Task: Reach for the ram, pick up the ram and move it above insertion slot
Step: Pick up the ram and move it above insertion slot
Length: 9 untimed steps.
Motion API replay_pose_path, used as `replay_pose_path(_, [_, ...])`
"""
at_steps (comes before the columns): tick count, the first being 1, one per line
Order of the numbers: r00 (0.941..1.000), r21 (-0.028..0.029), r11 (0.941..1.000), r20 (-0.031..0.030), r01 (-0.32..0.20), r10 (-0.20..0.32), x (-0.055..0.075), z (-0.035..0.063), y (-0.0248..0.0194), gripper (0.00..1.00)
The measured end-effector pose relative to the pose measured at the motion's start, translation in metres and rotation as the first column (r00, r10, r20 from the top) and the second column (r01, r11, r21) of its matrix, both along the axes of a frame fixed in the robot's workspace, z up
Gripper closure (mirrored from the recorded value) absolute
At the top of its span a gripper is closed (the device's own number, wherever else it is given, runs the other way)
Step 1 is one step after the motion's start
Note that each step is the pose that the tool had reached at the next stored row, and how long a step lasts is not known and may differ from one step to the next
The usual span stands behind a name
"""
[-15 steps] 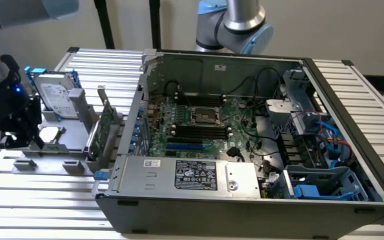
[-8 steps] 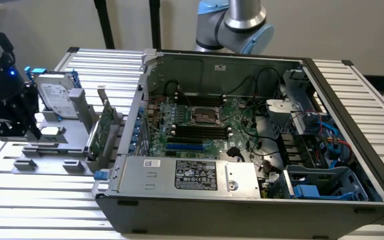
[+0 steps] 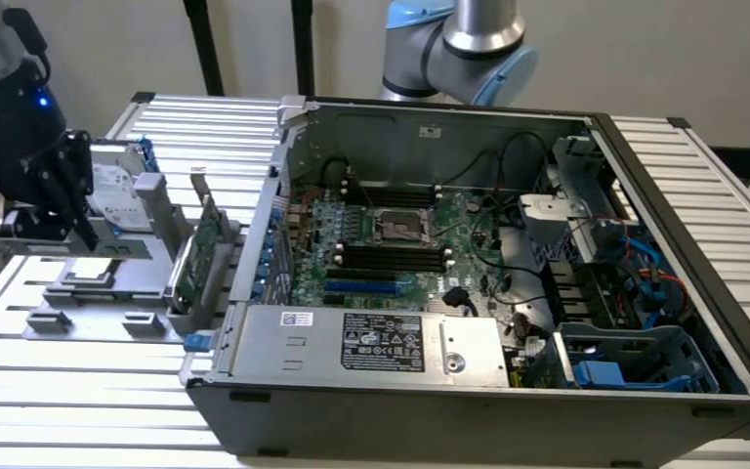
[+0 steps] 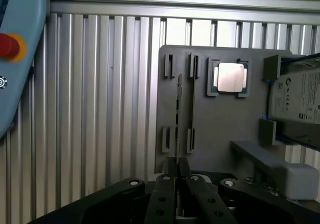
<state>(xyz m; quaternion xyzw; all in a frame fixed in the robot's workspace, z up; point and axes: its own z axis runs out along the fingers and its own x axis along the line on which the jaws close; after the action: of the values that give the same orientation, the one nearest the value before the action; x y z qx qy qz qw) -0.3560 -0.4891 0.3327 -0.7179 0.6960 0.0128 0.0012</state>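
The table (image 3: 75, 401) is made of ribbed aluminium profiles, silver in colour. On it stands an open computer case (image 3: 479, 425), which takes the middle and the 3 o'clock side of the exterior view. A flat grey holder plate (image 3: 114, 293) lies at 9 o'clock, just beside the case.

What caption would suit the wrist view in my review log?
Hand poised above the gray fixture, holding the ram on edge, processor chip and hard drive alongside.
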Motion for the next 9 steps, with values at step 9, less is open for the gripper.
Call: replay_pose_path(9, [1.0, 0.0109, 0.9999, -0.0018, -0.002, 0.002, 0.04, 0.0407, 0.0, 0.87])
